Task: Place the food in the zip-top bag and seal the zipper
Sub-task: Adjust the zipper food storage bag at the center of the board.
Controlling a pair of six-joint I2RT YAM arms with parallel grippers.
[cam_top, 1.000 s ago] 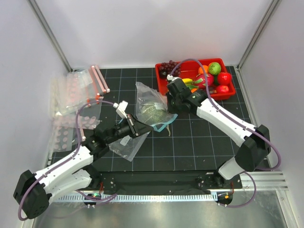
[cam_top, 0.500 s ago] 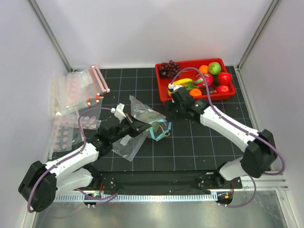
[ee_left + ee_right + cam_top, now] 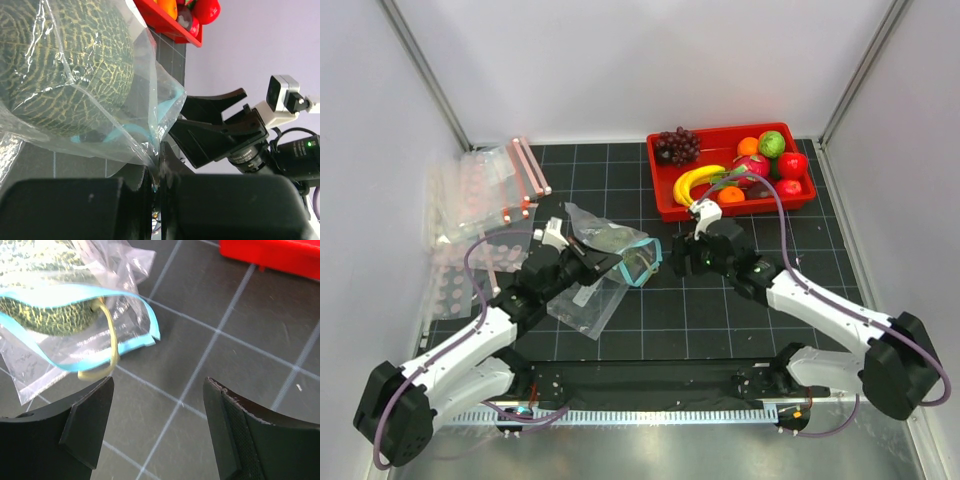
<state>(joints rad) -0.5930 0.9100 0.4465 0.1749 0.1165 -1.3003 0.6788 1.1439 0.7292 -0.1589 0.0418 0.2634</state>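
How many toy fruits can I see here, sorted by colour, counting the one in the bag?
Red fruits: 2
Orange fruits: 2
Yellow banana: 1
Bright green fruit: 1
Pink fruit: 1
Purple grapes: 1 bunch
Dark purple-brown fruit: 1
Dull green melon, inside the bag: 1
Total: 10

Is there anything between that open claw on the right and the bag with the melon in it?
No. Only bare gridded mat lies between the right gripper and the bag, as the right wrist view shows.
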